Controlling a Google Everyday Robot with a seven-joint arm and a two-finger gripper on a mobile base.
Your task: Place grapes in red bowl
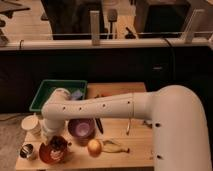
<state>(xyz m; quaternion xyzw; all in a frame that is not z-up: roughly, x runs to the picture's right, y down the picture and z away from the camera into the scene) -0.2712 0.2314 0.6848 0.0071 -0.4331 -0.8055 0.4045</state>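
In the camera view the gripper (52, 135) hangs just over the red bowl (44, 155), the grapes (59, 144) at the bowl's mouth; I cannot tell its grip, so a snagged cluster might be dragged out toward the purple bowl (81, 128).

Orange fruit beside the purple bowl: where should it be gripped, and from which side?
Probably best to grip the orange fruit across its round middle, coming straight down: it is ball-shaped, with the purple bowl and a banana peel close beside it. The gripper hangs over the red bowl.
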